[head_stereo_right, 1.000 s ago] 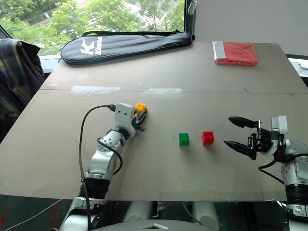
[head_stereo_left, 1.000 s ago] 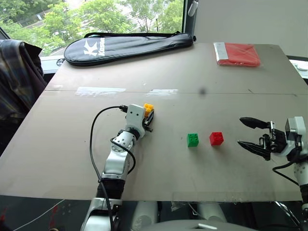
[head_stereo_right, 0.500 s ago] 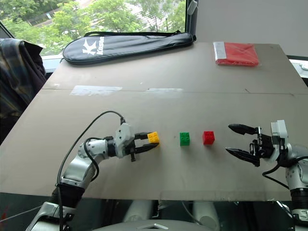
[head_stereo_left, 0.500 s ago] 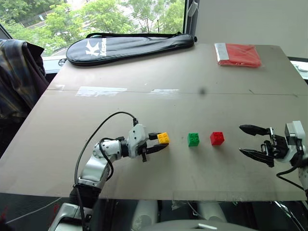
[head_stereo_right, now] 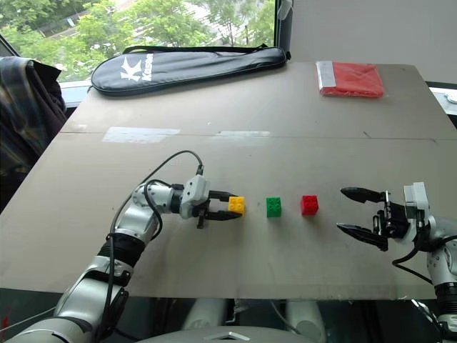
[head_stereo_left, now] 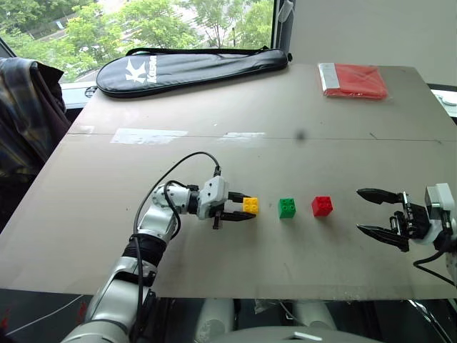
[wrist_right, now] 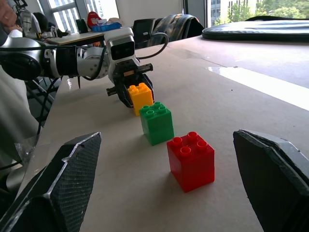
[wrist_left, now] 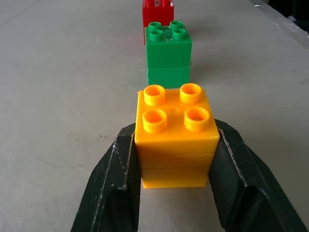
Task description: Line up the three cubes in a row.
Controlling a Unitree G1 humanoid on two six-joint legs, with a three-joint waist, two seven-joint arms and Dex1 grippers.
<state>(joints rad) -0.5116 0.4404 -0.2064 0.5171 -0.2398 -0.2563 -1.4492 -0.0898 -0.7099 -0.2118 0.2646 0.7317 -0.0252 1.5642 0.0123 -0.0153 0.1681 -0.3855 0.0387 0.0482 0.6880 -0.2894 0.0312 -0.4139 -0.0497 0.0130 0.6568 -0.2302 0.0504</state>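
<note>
The left gripper (head_stereo_left: 243,211) is clenched on the small yellow studded plastic cube (head_stereo_left: 250,206), its two black fingers (wrist_left: 113,186) pressed against the cube's opposite sides. The cube sits low over the grey desk (head_stereo_left: 214,107); whether its base rests on the surface cannot be told. Off to the other side, the right gripper (head_stereo_left: 377,211) hangs with its fingers spread wide, grasping nothing, well apart from the cubes.

Just beyond the yellow cube along the left gripper's line stands the green studded plastic cube (head_stereo_left: 287,207), with a gap between them, and behind that the red studded plastic cube (head_stereo_left: 322,206).

The risks, as I judge them: if the fingers let go while the cube is still raised or tilted, it could topple or land askew. A release with uneven finger opening could drag it out of line. Pushing further forward could knock the green cube into the red one and spoil the spacing.

Farther away lie a flat red packet (head_stereo_left: 353,80) and a long black zipped racket bag (head_stereo_left: 189,68), out of harm's reach.
</note>
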